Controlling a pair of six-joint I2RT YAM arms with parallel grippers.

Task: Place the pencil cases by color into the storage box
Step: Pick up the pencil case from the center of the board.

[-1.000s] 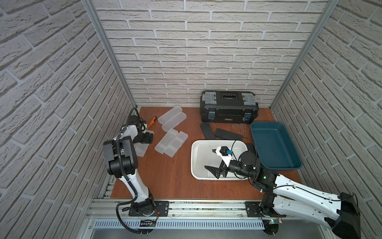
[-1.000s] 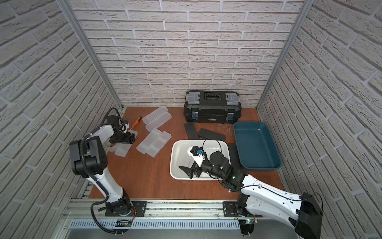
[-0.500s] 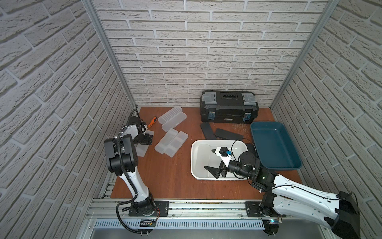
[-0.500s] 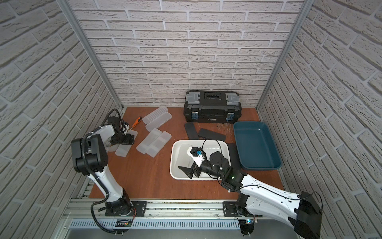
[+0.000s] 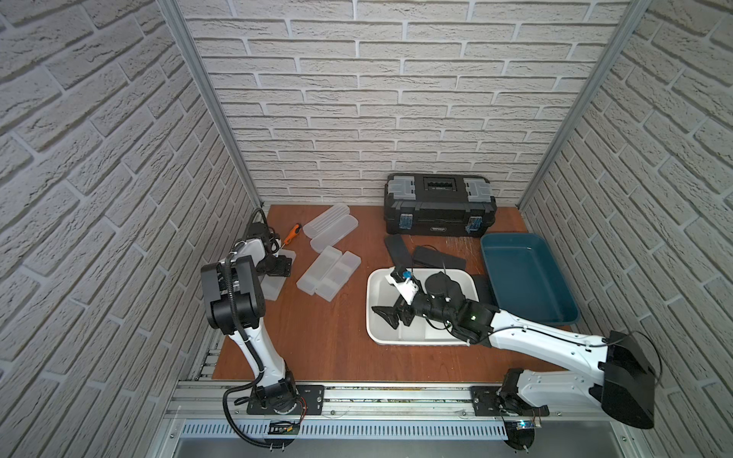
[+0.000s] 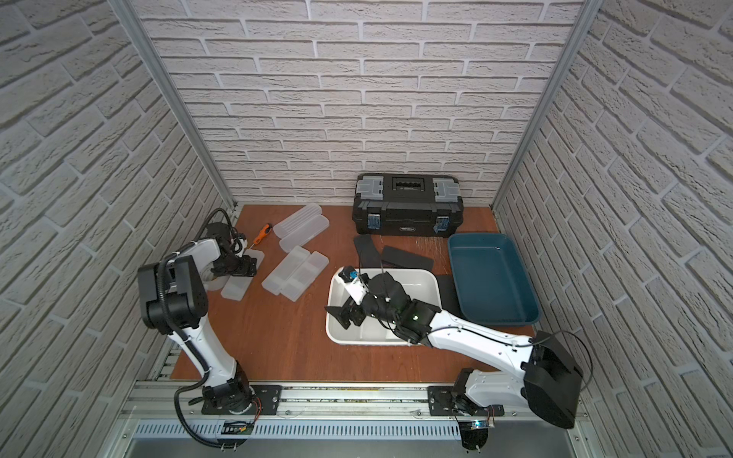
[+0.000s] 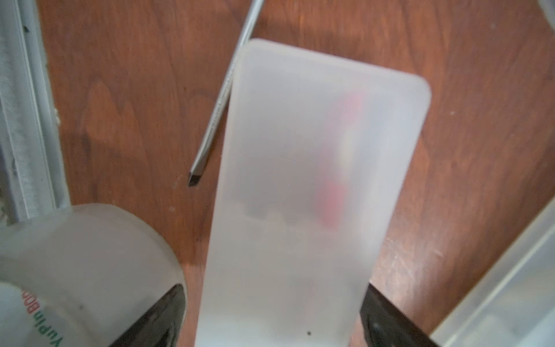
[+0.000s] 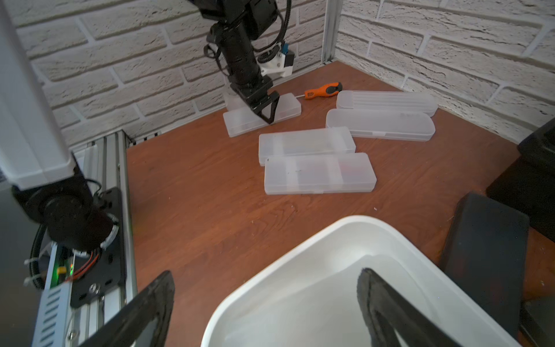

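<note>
Left fingers don't clench the half-hidden case [image 5: 273,288] at frame left; right fingers [image 8: 150,306] released. Wooden counter [image 5: 317,337], brick walls [image 5: 396,99].

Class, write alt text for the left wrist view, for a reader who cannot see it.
A frosted translucent pencil case lies on the wooden table, one end between the left tool's two black fingers. A screwdriver shaft and a clear tape roll lie beside it.

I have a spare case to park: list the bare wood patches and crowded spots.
Bare: the table between the paired frosted cases and the white bin, running forward to the front rail. Crowded: the far corner by the left gripper with screwdriver and tape roll; black cases between toolbox and bin.
</note>
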